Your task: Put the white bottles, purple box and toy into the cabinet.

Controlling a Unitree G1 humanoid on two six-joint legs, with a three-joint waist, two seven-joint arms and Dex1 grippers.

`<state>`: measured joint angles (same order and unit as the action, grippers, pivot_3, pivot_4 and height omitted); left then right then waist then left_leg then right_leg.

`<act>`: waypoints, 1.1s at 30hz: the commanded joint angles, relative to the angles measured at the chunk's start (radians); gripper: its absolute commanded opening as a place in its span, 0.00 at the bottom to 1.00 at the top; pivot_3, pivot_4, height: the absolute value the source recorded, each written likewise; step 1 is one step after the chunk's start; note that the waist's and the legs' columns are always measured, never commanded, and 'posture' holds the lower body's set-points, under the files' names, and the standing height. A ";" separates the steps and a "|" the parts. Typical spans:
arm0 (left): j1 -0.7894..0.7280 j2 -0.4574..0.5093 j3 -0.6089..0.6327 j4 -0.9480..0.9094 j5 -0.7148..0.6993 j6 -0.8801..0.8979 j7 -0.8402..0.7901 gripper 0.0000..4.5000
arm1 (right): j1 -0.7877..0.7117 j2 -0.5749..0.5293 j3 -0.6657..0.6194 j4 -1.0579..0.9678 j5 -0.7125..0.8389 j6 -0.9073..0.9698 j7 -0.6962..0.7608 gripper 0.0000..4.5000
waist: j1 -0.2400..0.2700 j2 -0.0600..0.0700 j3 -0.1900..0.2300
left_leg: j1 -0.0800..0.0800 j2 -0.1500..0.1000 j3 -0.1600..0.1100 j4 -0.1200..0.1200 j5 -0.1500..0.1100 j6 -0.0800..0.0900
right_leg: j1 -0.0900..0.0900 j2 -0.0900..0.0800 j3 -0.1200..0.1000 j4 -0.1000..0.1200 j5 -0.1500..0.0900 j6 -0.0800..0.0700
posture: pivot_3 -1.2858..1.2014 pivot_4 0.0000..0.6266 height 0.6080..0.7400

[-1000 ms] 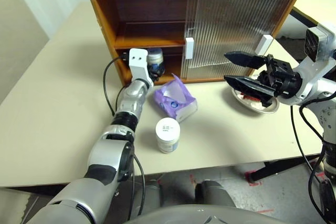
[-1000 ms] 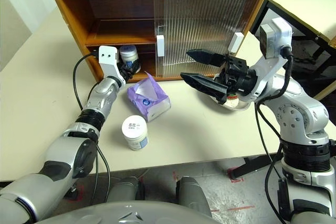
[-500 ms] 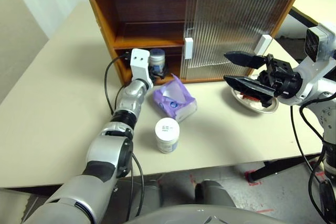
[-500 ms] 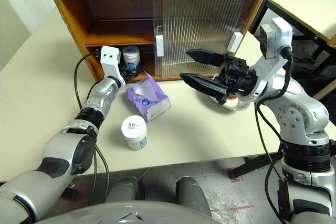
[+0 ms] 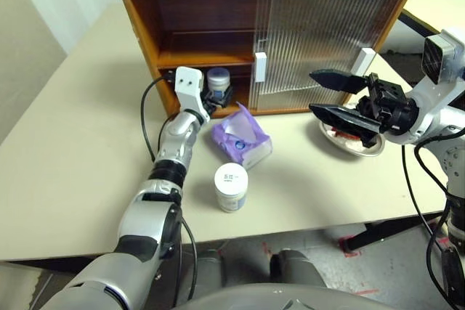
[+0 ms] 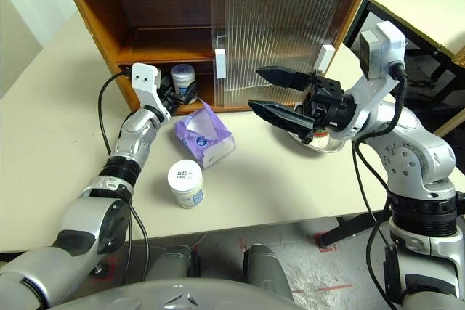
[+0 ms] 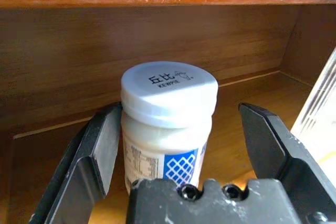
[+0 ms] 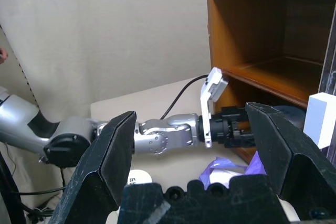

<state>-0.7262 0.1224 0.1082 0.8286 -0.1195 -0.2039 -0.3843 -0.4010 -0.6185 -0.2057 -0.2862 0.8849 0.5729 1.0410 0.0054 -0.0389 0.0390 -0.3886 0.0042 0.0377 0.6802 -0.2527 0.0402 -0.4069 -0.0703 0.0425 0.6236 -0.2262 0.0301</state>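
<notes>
Jaws of the left gripper [image 5: 215,97] stand apart around a squat white plastic jar [image 7: 167,124] in the orange-brown wooden cabinet's [image 5: 145,41] lower-left bay. Nearer, another white jar [image 5: 232,187] stands by the lavender cardboard box [image 5: 243,138], closest to that arm. Right gripper [image 5: 336,97] hangs spread, empty.

Lab – floor tape [image 5: 356,241], bare tables [image 5: 65,143]

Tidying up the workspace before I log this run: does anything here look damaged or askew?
The purple box on the table has its top flap torn upward and sits skewed to the cabinet front. Nothing else stands out.
</notes>
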 commanded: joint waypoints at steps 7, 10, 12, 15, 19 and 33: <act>0.168 0.020 0.012 -0.258 -0.019 0.129 0.039 0.99 | -0.010 -0.006 0.005 0.002 -0.002 -0.005 0.009 1.00 | -0.002 0.000 0.000 | 0.001 0.000 0.000 0.000 0.000 0.000 | 0.000 0.000 0.001 0.001 0.000 0.000 | 0.51 0.00 1.00; 0.206 0.020 0.021 -0.313 -0.021 0.168 0.067 0.92 | -0.011 -0.007 0.005 0.006 -0.002 -0.005 0.011 1.00 | -0.003 0.000 0.000 | 0.001 0.000 0.000 0.000 0.000 0.000 | 0.000 0.000 0.001 0.001 0.000 0.000 | 0.51 0.00 1.00; 0.215 0.020 0.022 -0.325 -0.014 0.179 0.088 0.78 | -0.011 -0.006 0.007 0.007 -0.002 -0.006 0.011 1.00 | -0.002 0.000 0.000 | 0.001 0.000 0.000 0.000 0.000 0.000 | 0.000 0.000 0.001 0.001 0.000 -0.001 | 0.51 0.00 1.00; 0.219 0.017 0.028 -0.334 -0.012 0.189 0.116 0.52 | -0.013 -0.005 0.007 0.009 -0.003 -0.007 0.013 1.00 | -0.001 0.000 0.000 | 0.001 0.000 0.000 0.000 0.000 0.000 | 0.000 0.000 0.001 0.001 0.001 -0.001 | 0.51 0.00 1.00; 0.204 0.019 0.026 -0.294 0.018 0.174 0.174 0.17 | -0.015 -0.004 0.008 0.010 -0.004 -0.008 0.012 1.00 | 0.001 0.000 0.000 | 0.001 0.000 0.000 0.001 0.000 0.001 | 0.000 0.000 0.001 0.001 0.001 -0.001 | 0.51 0.00 1.00; 0.106 -0.035 0.024 -0.130 0.052 0.113 0.318 0.01 | -0.014 -0.008 0.002 0.003 -0.003 -0.005 0.007 1.00 | 0.008 0.000 -0.001 | 0.001 -0.001 0.001 0.001 0.000 0.000 | 0.000 0.000 0.001 0.001 0.001 0.000 | 0.50 0.00 1.00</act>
<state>-0.5956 0.0937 0.1358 0.6593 -0.0761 -0.0732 -0.0861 -0.4084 -0.6197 -0.2047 -0.2752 0.8836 0.5730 1.0487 0.0131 -0.0389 0.0385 -0.3876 0.0034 0.0383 0.6810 -0.2523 0.0407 -0.4069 -0.0702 0.0439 0.6243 -0.2251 0.0299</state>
